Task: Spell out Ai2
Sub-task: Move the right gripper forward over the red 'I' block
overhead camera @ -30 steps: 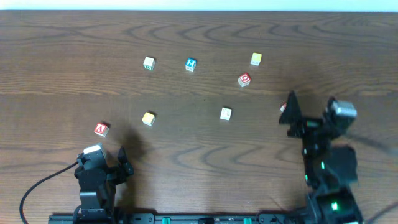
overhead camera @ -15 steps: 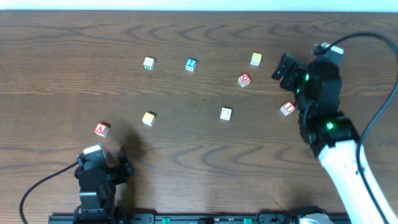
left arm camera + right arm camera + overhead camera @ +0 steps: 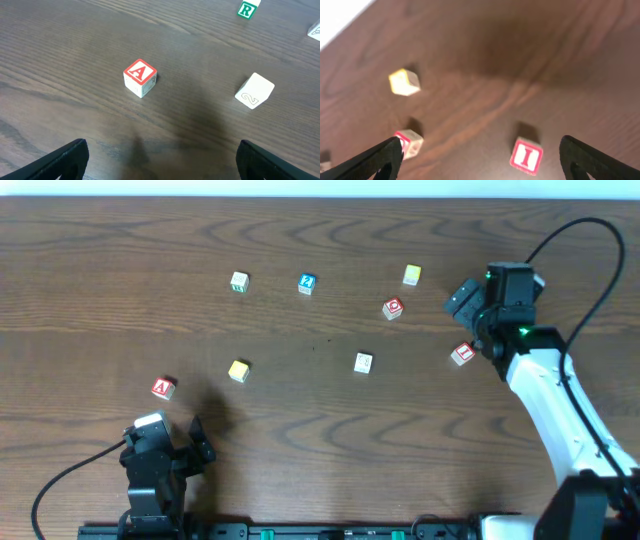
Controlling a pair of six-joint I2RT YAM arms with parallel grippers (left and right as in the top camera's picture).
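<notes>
Overhead: left and right jaws wide apart; I block (image 3: pixel 462 354) just beside right arm (image 3: pixel 545 385), open tabletop (image 3: pixel 420 415) leftward.

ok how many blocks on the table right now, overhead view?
8. Far row: R block, blue block, yellow block. Middle: red block, white block, 2 block. Near left: A block. Right: I block. None appears hidden.

Since 1 s ago: right arm (image 3: pixel 545 395) unfolded from near-right; right gripper (image 3: pixel 459 299) moved farther, off the I block (image 3: pixel 462 354), now fully exposed.
</notes>
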